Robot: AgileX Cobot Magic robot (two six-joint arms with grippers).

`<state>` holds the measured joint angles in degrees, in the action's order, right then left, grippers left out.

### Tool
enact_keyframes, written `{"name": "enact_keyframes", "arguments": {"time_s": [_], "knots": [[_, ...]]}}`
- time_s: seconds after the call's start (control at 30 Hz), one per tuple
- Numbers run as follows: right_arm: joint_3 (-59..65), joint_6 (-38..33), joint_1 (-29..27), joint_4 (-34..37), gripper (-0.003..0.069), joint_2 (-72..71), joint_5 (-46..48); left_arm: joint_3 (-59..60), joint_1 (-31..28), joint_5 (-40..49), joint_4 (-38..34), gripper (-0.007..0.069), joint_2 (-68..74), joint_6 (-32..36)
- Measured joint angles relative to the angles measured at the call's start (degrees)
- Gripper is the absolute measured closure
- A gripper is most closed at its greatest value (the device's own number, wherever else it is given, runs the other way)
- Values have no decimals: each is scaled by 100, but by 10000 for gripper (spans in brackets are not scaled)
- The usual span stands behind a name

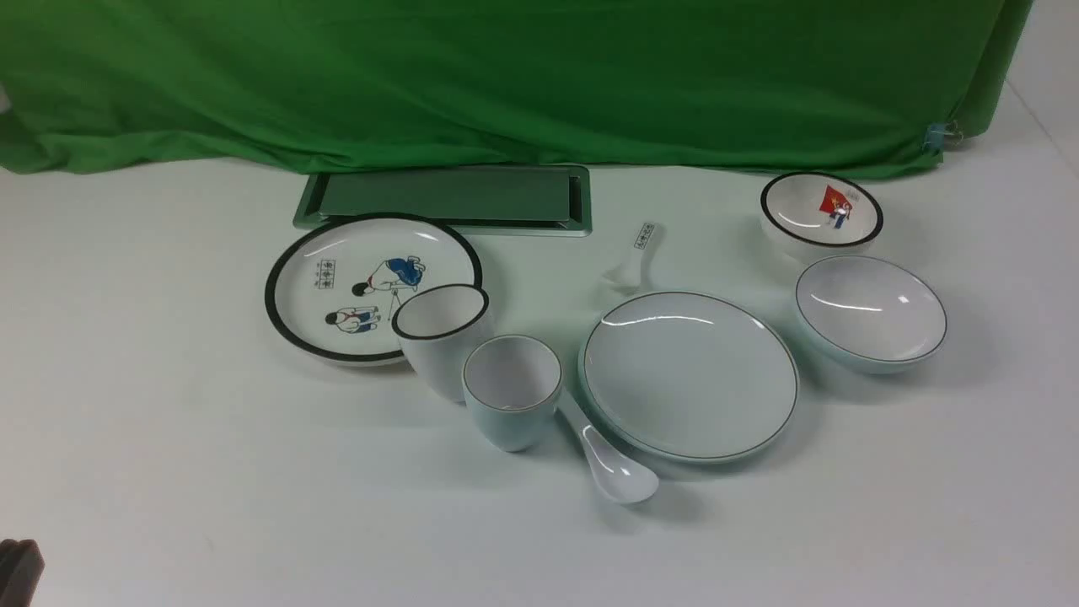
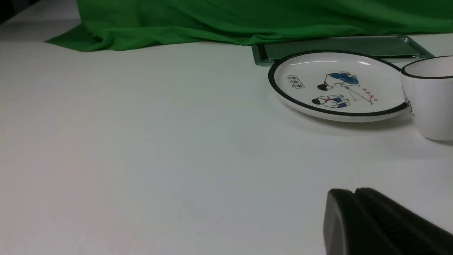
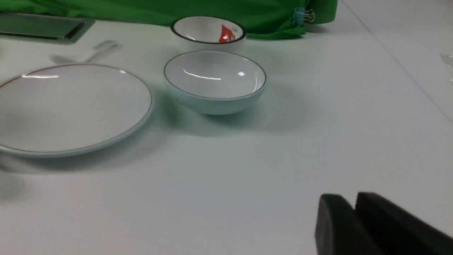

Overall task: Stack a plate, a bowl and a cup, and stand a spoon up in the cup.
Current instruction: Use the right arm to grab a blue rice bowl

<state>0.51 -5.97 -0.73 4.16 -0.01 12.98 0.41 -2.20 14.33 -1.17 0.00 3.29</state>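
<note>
Stacking is all ahead of you: plate (image 1: pixel 689 375), bowl (image 1: pixel 870 310), cup (image 1: pixel 512 392) and spoon (image 1: pixel 620 472) lie unstacked; left gripper (image 2: pixel 354 194) is closed and empty, right gripper (image 3: pixel 354 203) is empty, but whether open or closed you cannot tell.

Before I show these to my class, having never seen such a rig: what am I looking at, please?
It is a two-armed robot at a white table. The wide picture looks forward from between its arms; the other two come from cameras on its wrists. The dark shape in each is a pincer: the left pincer is shut, the right pincer may be open or shut, you cannot tell; both hold nothing. On the table lie a pale blue-green plate, bowl and cup, a plain white spoon beside the cup, plus a cartoon plate, black-rimmed cup, flag bowl and labelled spoon.
</note>
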Motion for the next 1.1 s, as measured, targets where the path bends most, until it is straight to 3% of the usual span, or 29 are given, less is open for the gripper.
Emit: {"name": "enact_keyframes", "arguments": {"time_s": [1.1], "knots": [[0,9,0,0,465,0,-41,0,0,-133,117,653,6,71]]}}
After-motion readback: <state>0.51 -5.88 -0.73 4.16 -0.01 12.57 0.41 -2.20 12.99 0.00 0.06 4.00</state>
